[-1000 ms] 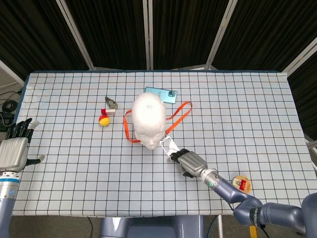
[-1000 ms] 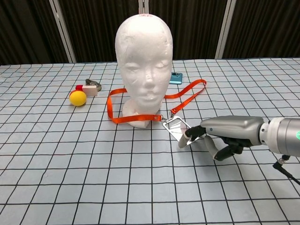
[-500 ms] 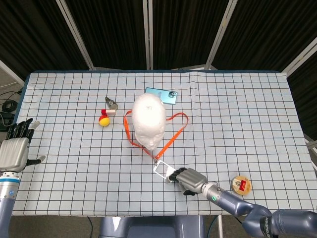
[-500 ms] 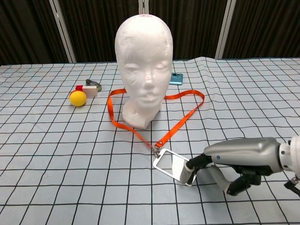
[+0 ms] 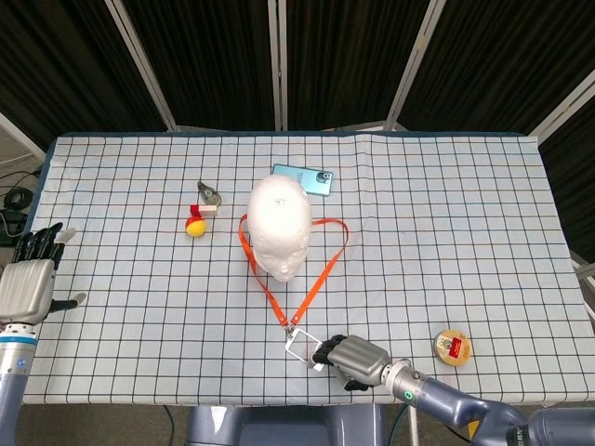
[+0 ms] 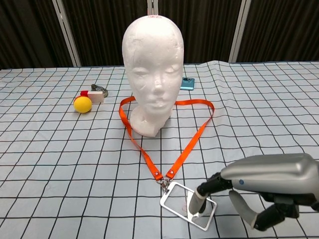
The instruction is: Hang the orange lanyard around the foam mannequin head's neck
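My right hand (image 6: 259, 191): low at the near table edge, fingertips (image 6: 195, 205) pressing the clear badge holder (image 6: 188, 205); whether anything closes under it I cannot tell — the palm hides it.
Orange lanyard (image 6: 187, 144): runs away from my fingertips in a V, looped on the cloth around the base of the foam mannequin head (image 6: 153, 64); behind the head the strap is hidden in the chest view.
My left hand (image 5: 28, 281): only the head view shows it — far off, fingers apart, holding nothing.
Phone (image 5: 301, 178): beyond the head, mostly hidden in the chest view.
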Tool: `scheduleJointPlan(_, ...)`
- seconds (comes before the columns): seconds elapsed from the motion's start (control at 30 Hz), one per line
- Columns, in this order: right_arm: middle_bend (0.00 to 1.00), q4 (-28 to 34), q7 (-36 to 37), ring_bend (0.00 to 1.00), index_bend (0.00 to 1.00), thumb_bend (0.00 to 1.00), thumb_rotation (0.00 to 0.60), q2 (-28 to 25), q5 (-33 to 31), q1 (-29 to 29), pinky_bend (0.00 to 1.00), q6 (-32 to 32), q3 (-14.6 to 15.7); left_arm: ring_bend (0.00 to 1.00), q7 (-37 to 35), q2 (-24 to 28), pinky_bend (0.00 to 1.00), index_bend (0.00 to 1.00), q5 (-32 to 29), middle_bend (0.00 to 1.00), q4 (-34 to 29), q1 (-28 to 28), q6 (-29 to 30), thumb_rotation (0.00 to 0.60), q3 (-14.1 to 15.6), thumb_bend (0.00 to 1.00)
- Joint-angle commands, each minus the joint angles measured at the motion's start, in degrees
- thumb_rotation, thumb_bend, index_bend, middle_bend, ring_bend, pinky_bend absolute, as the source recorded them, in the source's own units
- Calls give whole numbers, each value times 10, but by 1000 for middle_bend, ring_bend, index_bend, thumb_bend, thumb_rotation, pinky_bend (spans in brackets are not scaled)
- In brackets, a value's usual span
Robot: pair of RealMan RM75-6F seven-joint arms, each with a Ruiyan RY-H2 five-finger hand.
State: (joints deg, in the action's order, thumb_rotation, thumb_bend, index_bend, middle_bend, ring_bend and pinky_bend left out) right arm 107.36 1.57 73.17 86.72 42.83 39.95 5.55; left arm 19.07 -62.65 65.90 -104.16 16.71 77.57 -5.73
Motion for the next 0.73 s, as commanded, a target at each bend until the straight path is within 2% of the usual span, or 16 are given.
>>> scheduleJointPlan(0.03, 253, 7, -3, 182, 272, 1000, 600, -26, 35, -18, 187, 46, 4, 0, -2, 1, 0, 0, 2, 0, -1, -2, 1, 600, 0, 0)
scheduleJointPlan(0.13, 245, 4, -4, 182, 272, 994, 600, -53, 63, -41, 181, 96, 12, 0, -4, 2, 0, 0, 8, 0, -1, -5, 4, 600, 1, 0)
scheduleJointPlan(0.2, 235, -6, -3, 182, 277, 938, 600, -66, 81, -60, 164, 135, 18, 0, -6, 3, 0, 0, 14, 0, -1, -8, 7, 600, 3, 0)
scheduleJointPlan(0.27, 228, -29, -6, 182, 286, 796, 600, -77, 99, -83, 137, 182, 23, 0, -11, 1, 0, 0, 25, 0, 1, -13, 15, 600, 5, 0)
scheduleJointPlan(0.33, 227, -62, -17, 178, 292, 522, 600, -84, 117, -109, 87, 233, 26, 0, -23, -3, 0, 0, 44, 0, 9, -18, 27, 600, 7, 0)
scheduleJointPlan(0.43, 206, -120, -39, 146, 286, 211, 600, -88, 124, -159, 17, 322, 22, 0, -51, -15, 0, 0, 85, 0, 33, -30, 49, 600, 16, 0)
scheduleJointPlan(0.5, 148, -173, -31, 81, 255, 100, 600, -72, 125, -200, 1, 395, 15, 0, -62, -20, 0, 0, 104, 0, 46, -39, 58, 600, 25, 0)
scheduleJointPlan(0.57, 68, -212, -16, 22, 192, 31, 600, -58, 111, -230, 0, 434, 10, 0, -65, -21, 0, 0, 110, 0, 50, -45, 62, 600, 30, 0)
scheduleJointPlan(0.63, 4, -237, 0, 0, 65, 0, 600, -49, 89, -254, 0, 454, 6, 0, -64, -21, 0, 0, 111, 0, 51, -51, 63, 600, 35, 0)
scheduleJointPlan(0.73, 0, -249, -12, 0, 1, 0, 600, -49, 44, -284, 0, 457, -1, 0, -64, -20, 0, 0, 113, 0, 51, -57, 64, 600, 38, 0)
